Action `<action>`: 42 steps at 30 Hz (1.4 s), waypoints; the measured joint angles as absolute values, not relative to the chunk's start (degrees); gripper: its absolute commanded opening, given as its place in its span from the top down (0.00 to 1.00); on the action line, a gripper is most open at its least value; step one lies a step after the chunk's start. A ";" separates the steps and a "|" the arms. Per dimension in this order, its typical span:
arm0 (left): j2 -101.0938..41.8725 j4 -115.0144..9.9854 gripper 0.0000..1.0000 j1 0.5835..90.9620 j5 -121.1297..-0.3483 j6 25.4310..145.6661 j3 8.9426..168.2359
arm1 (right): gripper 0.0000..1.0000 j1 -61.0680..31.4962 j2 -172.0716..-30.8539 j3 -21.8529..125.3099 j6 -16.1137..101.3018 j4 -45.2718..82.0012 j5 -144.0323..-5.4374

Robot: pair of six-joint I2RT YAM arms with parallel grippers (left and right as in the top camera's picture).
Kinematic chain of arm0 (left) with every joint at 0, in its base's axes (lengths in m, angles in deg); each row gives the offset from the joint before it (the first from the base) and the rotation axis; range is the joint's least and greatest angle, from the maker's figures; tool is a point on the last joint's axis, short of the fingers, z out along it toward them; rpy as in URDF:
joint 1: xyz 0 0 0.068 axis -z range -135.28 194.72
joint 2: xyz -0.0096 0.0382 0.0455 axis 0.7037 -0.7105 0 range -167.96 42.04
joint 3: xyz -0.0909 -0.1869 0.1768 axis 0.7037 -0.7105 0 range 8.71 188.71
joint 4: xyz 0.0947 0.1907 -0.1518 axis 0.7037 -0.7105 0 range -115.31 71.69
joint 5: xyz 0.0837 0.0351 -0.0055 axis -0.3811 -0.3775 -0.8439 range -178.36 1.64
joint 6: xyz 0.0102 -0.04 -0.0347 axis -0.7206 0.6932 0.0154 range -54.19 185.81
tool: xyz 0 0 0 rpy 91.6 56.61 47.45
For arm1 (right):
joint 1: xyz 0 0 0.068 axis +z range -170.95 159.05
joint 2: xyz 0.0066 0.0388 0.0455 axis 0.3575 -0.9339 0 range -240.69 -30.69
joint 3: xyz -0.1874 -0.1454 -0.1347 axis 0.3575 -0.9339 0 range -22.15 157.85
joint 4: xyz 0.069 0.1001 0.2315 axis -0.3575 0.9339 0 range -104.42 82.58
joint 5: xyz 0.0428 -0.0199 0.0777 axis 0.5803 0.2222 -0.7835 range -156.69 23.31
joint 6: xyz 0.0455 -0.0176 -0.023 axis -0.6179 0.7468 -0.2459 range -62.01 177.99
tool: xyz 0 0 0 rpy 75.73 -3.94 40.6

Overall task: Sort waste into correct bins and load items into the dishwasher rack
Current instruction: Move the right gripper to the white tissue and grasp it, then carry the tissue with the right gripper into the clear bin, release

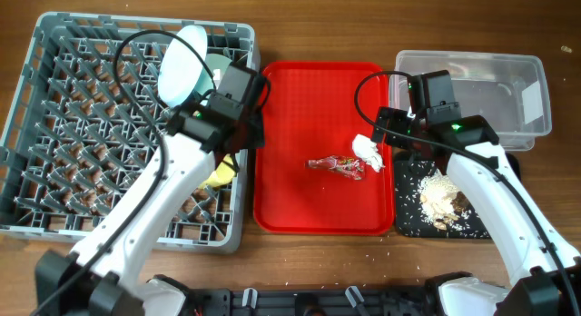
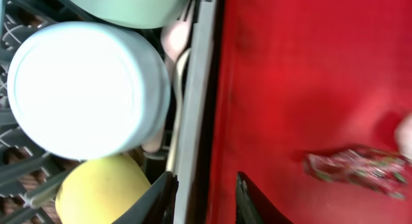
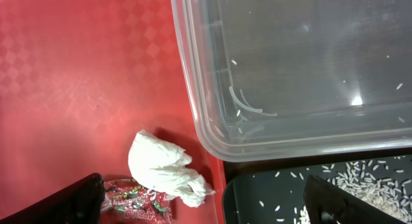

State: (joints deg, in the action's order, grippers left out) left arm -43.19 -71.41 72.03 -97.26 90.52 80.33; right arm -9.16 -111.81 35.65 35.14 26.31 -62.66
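The grey dishwasher rack (image 1: 54, 125) holds the pale blue plate (image 1: 179, 73) (image 2: 84, 89) on edge, a mint-green bowl (image 1: 216, 66) (image 2: 129, 5), the yellow cup (image 1: 221, 173) (image 2: 103, 188) and the white fork and spoon (image 2: 177, 63). My left gripper (image 1: 243, 139) (image 2: 205, 201) is open and empty over the rack's right rim. The white tissue wad (image 1: 368, 151) (image 3: 164, 169) and the red wrapper (image 1: 338, 164) (image 3: 135, 205) (image 2: 354, 169) lie on the red tray. My right gripper (image 1: 392, 134) (image 3: 206, 211) is wide open above the tissue. Food scraps (image 1: 440, 196) lie in the black tray (image 1: 413, 221). The clear tub (image 1: 481, 89) (image 3: 290, 69) holds a few grains.
The flat red tray (image 1: 300, 107) lies between the rack and the bins. Loose rice grains dot the black tray (image 3: 360, 185). Bare wooden table shows along the front edge and the far right.
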 measured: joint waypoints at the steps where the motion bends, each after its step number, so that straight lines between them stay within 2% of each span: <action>1: -45.62 -70.49 0.68 72.01 -99.08 90.35 80.31 | 0.00 -9.16 -111.81 35.65 35.12 26.27 -62.68; 6: -54.63 -67.54 0.69 71.51 -100.80 89.28 80.28 | 0.00 -9.16 -111.81 35.65 35.14 26.22 -62.81; 10: -57.69 -66.71 0.88 69.56 -100.13 88.79 80.26 | 0.00 -9.16 -111.81 35.65 35.12 26.22 -62.83; 17: -57.73 -62.75 0.88 68.60 -95.03 87.55 80.24 | 0.00 -9.18 -111.81 35.65 35.12 26.64 -64.34; 18: -57.75 -62.65 0.88 68.60 -94.70 87.55 80.22 | 0.02 -9.16 -111.81 35.74 35.14 28.36 -66.55; 19: -57.75 -62.67 0.87 68.60 -94.35 87.55 80.22 | 0.16 -9.16 -111.81 35.74 35.40 29.96 -71.05; 21: -57.75 -62.71 0.86 68.58 -94.22 87.57 80.22 | 0.32 -8.72 -111.81 35.74 36.93 30.53 -78.11; 22: -57.75 -62.71 0.86 68.58 -94.20 87.59 80.22 | 0.36 -7.82 -111.81 35.74 37.76 31.18 -80.58; 26: -57.73 -62.69 0.85 68.58 -93.92 87.59 80.22 | 0.38 0.68 -111.81 35.72 36.74 33.94 -79.14; 30: -57.75 -62.75 0.84 68.54 -93.83 87.64 80.22 | 0.39 7.39 -111.96 33.49 35.29 26.53 -66.46; 33: -57.73 -62.67 0.83 68.47 -93.50 88.77 80.22 | 0.38 7.93 -115.13 32.42 34.62 24.17 -57.61; 40: -57.73 -63.02 0.83 66.26 -88.76 89.14 80.22 | 0.38 7.96 -126.22 32.40 34.64 19.34 -54.00; 41: -57.73 -63.04 0.81 65.48 -86.99 89.30 80.22 | 0.40 7.96 -127.55 32.40 34.64 18.33 -53.94; 42: -57.71 -63.06 0.78 64.80 -85.59 89.30 80.22 | 0.48 7.93 -129.14 32.40 34.64 17.35 -53.92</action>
